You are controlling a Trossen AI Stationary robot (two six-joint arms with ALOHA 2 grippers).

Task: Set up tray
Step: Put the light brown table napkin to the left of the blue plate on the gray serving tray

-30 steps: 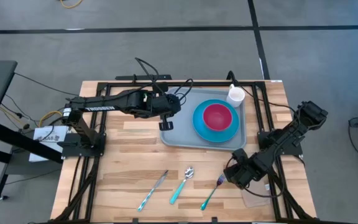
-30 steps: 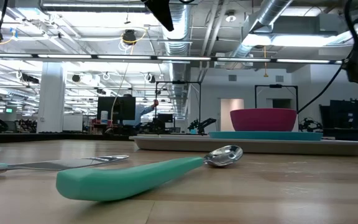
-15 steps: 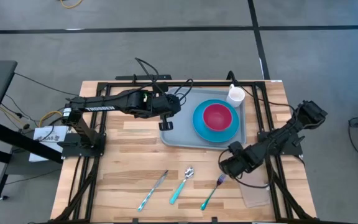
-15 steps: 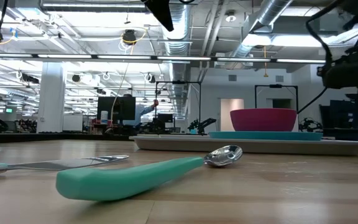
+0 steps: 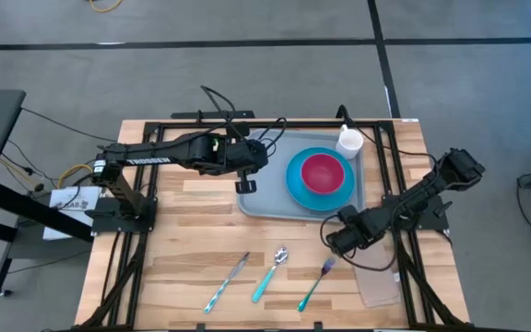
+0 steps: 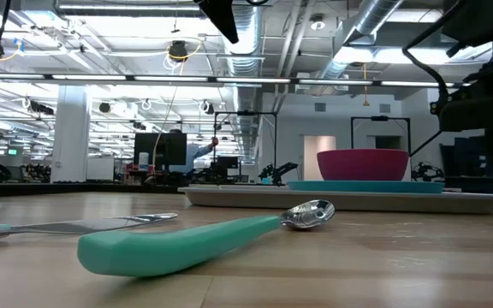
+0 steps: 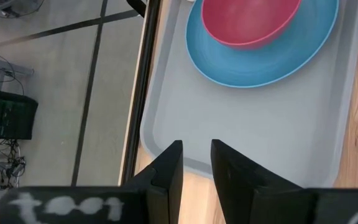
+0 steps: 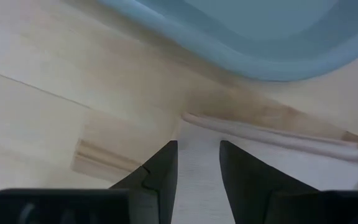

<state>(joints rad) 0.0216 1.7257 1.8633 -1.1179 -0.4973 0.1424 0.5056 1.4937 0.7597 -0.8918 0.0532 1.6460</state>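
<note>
The grey-blue tray (image 5: pixel 264 199) lies at the table's far middle. It carries a blue plate (image 5: pixel 292 184) with a red bowl (image 5: pixel 322 171) in it and a white cup (image 5: pixel 348 142). My left gripper (image 7: pixel 196 144) hangs above the tray's left edge, open by a narrow gap, with nothing between its fingers. My right gripper (image 5: pixel 339 243) points down beside the tray's near right corner (image 8: pixel 278 37). Its fingers (image 8: pixel 164 155) stand a narrow gap apart over the far left corner of a tan napkin (image 8: pixel 272 162), which lies flat on the wood (image 5: pixel 381 286). My right gripper has its fingers on either side of the napkin's far left corner (image 8: pixel 188 124), coming from above. Napkin surface shows in the gap between them. I cannot tell whether the fingertips touch the napkin.
A knife (image 5: pixel 227 281), a teal-handled spoon (image 5: pixel 272 273) and a teal-handled fork (image 5: pixel 316 284) lie side by side near the table's front edge, left of the napkin. Black frame rails (image 5: pixel 404 231) run along both table sides.
My right gripper has gone a short way toward the table's left and far edges, toward the tray's near right corner, turning a little about its own axis. More of the napkin shows now, and its near right corner has stayed where it was.
</note>
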